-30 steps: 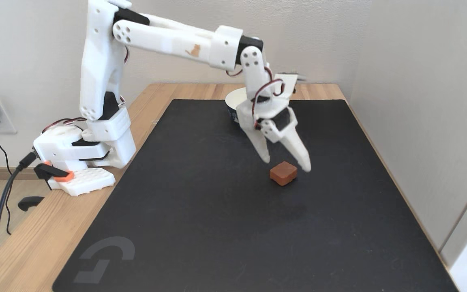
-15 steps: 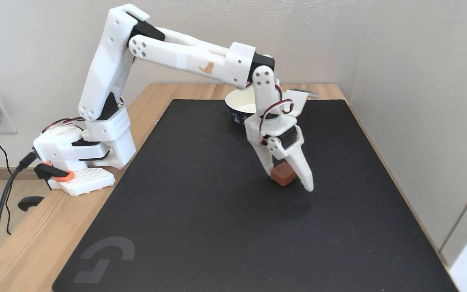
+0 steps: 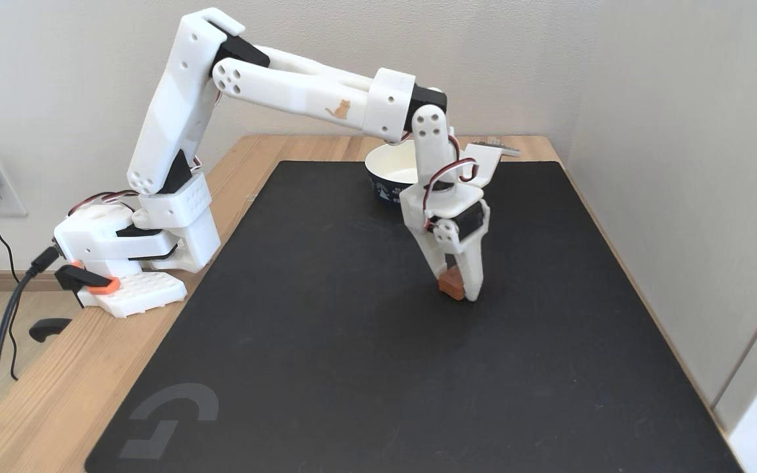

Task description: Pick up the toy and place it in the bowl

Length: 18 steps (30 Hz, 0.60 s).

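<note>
While the arm reached down over the black mat [image 3: 352, 368], the end effector [image 3: 456, 292] was clamped on the toy [image 3: 450, 286], which sat low on the mat between the fingers. Behind the wrist stood the bowl [image 3: 388, 172], apart from the toy.
</note>
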Each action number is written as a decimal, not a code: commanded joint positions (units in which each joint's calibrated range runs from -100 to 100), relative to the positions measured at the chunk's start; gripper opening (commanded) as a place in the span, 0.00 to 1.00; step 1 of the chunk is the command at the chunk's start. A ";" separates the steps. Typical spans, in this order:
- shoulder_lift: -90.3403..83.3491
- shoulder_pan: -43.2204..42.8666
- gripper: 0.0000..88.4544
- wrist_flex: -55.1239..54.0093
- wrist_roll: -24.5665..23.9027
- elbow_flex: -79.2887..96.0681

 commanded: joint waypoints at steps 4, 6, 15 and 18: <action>-0.58 -1.50 0.02 -1.03 0.22 -1.77; -0.50 -3.26 0.02 -1.37 0.27 -6.09; -0.58 -19.48 0.02 -10.17 -0.15 -32.50; -0.58 -27.85 0.02 -10.94 -0.20 -34.58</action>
